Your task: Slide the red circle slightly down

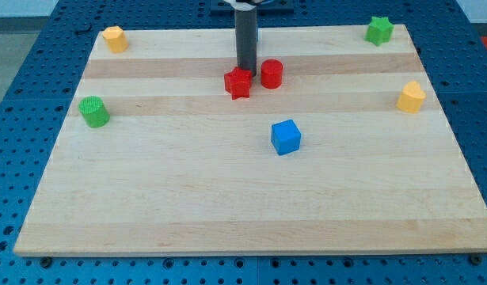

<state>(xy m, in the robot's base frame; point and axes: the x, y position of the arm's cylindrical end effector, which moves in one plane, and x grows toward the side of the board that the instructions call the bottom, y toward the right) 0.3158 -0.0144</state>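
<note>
The red circle point(272, 74) is a short red cylinder on the wooden board point(251, 206), a little above the board's middle. A red star block point(238, 83) sits just to its left, close to it with a small gap. My tip point(246, 70) comes straight down from the view's top and rests just above the red star's top edge, to the left of the red circle, apart from the circle by a narrow gap.
A blue cube point(286, 136) lies below and right of the red circle. A green cylinder point(93, 112) is at the left edge, an orange block point(114, 38) at top left, a green star point(378, 30) at top right, a yellow block point(411, 96) at right.
</note>
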